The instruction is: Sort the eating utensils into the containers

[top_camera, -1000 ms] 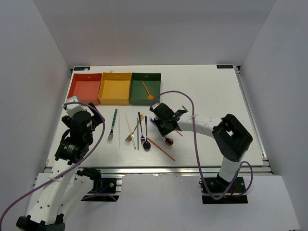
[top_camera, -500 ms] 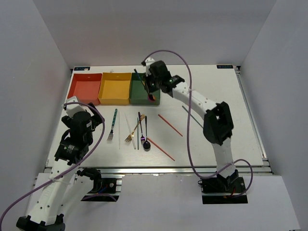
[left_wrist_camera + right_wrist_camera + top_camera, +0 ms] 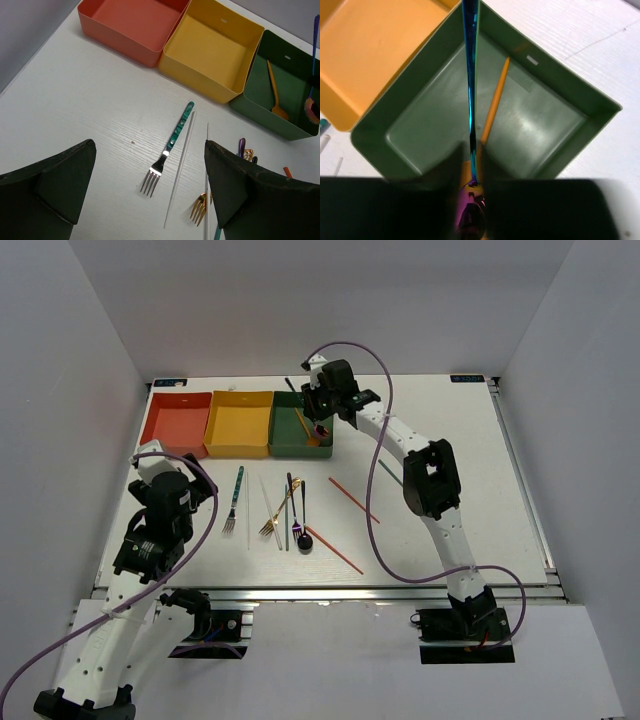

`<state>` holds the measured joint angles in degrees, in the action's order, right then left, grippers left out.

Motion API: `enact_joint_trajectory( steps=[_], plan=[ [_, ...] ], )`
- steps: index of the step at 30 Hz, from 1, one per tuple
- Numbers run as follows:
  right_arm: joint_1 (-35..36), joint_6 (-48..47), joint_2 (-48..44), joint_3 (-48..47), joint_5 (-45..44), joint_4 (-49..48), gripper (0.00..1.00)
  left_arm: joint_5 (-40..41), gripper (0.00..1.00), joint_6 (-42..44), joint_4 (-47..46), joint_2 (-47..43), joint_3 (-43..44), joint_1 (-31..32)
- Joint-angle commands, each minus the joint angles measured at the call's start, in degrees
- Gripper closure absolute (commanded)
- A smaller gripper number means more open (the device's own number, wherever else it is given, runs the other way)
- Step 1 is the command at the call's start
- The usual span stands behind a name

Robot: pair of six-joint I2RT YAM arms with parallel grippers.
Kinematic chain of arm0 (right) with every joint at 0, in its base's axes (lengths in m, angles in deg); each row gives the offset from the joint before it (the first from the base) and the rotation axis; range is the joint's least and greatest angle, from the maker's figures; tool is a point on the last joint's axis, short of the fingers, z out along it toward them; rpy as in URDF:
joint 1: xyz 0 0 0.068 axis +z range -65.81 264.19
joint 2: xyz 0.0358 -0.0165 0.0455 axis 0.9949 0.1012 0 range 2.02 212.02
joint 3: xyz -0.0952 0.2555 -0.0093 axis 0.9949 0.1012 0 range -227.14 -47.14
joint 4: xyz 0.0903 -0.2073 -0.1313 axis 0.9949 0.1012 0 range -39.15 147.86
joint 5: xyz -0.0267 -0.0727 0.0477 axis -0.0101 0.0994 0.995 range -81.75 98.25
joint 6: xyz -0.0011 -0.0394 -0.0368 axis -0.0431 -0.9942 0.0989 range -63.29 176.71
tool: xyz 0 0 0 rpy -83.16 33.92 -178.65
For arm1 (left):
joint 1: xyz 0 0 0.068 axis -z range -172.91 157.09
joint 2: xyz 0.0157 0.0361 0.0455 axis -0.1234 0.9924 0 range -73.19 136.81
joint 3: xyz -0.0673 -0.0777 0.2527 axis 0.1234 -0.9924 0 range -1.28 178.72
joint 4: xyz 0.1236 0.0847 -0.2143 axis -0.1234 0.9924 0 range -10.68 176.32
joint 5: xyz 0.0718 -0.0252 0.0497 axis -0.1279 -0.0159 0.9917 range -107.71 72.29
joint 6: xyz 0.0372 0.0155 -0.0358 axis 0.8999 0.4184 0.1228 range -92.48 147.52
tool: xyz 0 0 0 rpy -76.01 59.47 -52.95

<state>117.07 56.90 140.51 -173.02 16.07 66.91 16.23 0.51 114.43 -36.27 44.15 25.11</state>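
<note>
Tabletop point(image 3: 460, 470) in white, seen from above, with three shallow square trays in a row at its upper left: red-orange tray point(image 3: 175, 422), yellow tray point(image 3: 238, 425) and dark green tray point(image 3: 285, 440), walls touching. The right gripper point(image 3: 321, 412) reaches over the green tray, its jaws opening to release an iridescent spoon point(image 3: 470, 75) with a blue-teal handle and a purple bowl. In the right wrist view the spoon runs up the centre of the frame, still above the tray floor. A gold spoon point(image 3: 494, 107) lies flat inside the green tray, just beside the iridescent one. The red-orange and yellow trays hold nothing. The left gripper point(image 3: 150, 180) hangs over the left part of the table, fingers spread wide apart and gripping nothing. Below the trays, in the middle of the frame, loose utensils lie on the table: a teal-handled fork point(image 3: 234, 498), silver chopsticks point(image 3: 268, 508), a gold fork point(image 3: 278, 512), a purple fork point(image 3: 295, 518), a black spoon point(image 3: 304, 532) and, further right, two red chopsticks point(image 3: 352, 499) lying apart.
</note>
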Motion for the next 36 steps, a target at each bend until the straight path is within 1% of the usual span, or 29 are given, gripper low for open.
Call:
enact_joint_trajectory(
  steps=[1, 2, 3, 4, 7, 9, 10, 11, 12, 13, 14, 15, 16, 17, 18, 19, 20, 21, 23, 24, 26, 27, 30, 31, 33, 36],
  plan=[
    [-0.01, -1.95, -0.86, -2.97, 0.72, -3.22, 0.62, -0.8, 0.02, 0.46, -1.01, -0.19, -0.25, 0.17],
    [-0.01, -1.94, -1.64, -2.79, 0.19, -3.22, 0.53, -0.89, 0.02, 0.46, -1.01, -0.19, -0.17, 0.17],
    [-0.01, -1.86, -2.26, -2.53, -1.29, -3.31, 0.49, -0.89, 0.02, 0.46, -1.01, -0.01, -0.17, 0.17],
    [-0.1, -1.77, -2.79, -2.26, -1.92, -3.05, 0.4, -0.89, 0.02, 0.46, -1.01, 0.07, -0.17, 0.17],
    [-0.1, -1.33, -5.95, -2.08, -3.86, -1.91, 0.33, -0.97, 0.02, 0.46, -1.01, 0.25, -0.25, 0.26],
    [0.07, 1.55, -9.81, -1.21, -7.0, 0.9, 0.3, -0.97, 0.02, 0.55, -1.01, 0.34, -0.17, 0.17],
    [0.42, 3.23, -11.56, -0.16, -9.02, 1.95, 0.16, -0.97, 0.02, 0.46, -0.92, 0.43, -0.17, 0.17],
    [0.95, 4.81, -16.02, 4.29, -11.57, 3.88, 0.11, -0.97, 0.02, 0.55, -0.92, 0.43, -0.17, 0.17],
    [2.96, 7.7, -18.67, 7.38, -18.55, 4.68, 0.11, -0.89, 0.02, 0.46, -0.92, 0.43, -0.08, 0.17],
    [4.28, 9.38, -21.31, 11.15, -22.54, 4.95, 0.11, -0.8, 0.02, 0.46, -0.84, 0.34, -0.08, 0.17],
    [7.08, 11.05, -26.99, 19.71, -25.45, 4.08, 0.11, -0.71, 0.02, 0.46, -0.84, 0.34, -0.08, 0.17],
    [8.5, 14.72, -29.75, 24.15, -30.18, 3.55, 0.11, -0.54, 0.02, 0.46, -0.84, 0.34, -0.08, 0.17],
    [9.82, 16.5, -32.12, 28.2, -32.05, 2.76, 0.11, -0.71, 0.02, 0.46, -0.84, 0.25, -0.08, 0.17],
    [12.35, 18.08, -36.5, 35.81, -33.29, 1.71, 0.11, -0.71, 0.02, 0.46, -0.92, 0.42, -0.17, 0.17],
    [13.51, 21.4, -38.28, 38.93, -35.56, 0.31, 0.11, -0.8, 0.02, 0.55, -1.01, 0.43, -0.17, 0.17],
    [14.74, 22.65, -40.65, 41.75, -36.63, -0.23, 0.11, -0.97, 0.02, 0.55, -0.92, 0.6, -0.17, 0.17],
    [16.93, 24.23, -41.2, 43.95, -38.03, -0.41, 0.11, -0.8, 0.02, 0.55, -0.92, 0.6, -0.08, 0.17],
    [17.82, 27.9, -41.46, 46.67, -40.48, 0.63, 0.11, -0.8, 0.02, 0.55, -0.92, 0.69, -0.08, 0.17],
    [20.36, 30.39, -40.86, 48.1, -41.12, 1.87, 0.11, -0.54, 0.02, 0.46, -0.75, 0.52, 0.01, 0.17],
    [21.25, 31.79, -40.42, 48.45, -42.95, 3.01, 0.11, -0.45, 0.02, 0.46, -0.66, 0.51, -0.08, 0.17],
    [23.62, 34.69, -38.32, 48.19, -44.72, 5.12, 0.15, -0.1, 0.02, 0.37, -0.57, 0.16, -0.08, 0.17],
    [23.98, 35.49, -37.43, 47.75, -44.03, 6.0, 0.17, -0.01, 0.02, 0.29, -0.66, -0.19, -0.08, 0.17],
    [25.39, 36.9, -34.35, 46.17, -42.37, 6.89, 0.34, -0.01, 0.02, 0.29, -0.57, -0.45, -0.17, 0.17],
    [25.56, 36.82, -33.65, 45.56, -41.92, 6.45, 0.43, -0.01, 0.02, 0.29, -0.57, -0.45, -0.17, 0.17],
    [25.65, 37.25, -31.72, 44.85, -40.78, 6.45, 0.45, -0.01, 0.02, 0.29, -0.57, -0.45, -0.17, 0.17],
    [25.65, 37.7, -29.87, 44.24, -38.68, 5.83, 0.52, -0.1, 0.02, 0.29, -0.57, -0.45, -0.17, 0.17]
  ],
)
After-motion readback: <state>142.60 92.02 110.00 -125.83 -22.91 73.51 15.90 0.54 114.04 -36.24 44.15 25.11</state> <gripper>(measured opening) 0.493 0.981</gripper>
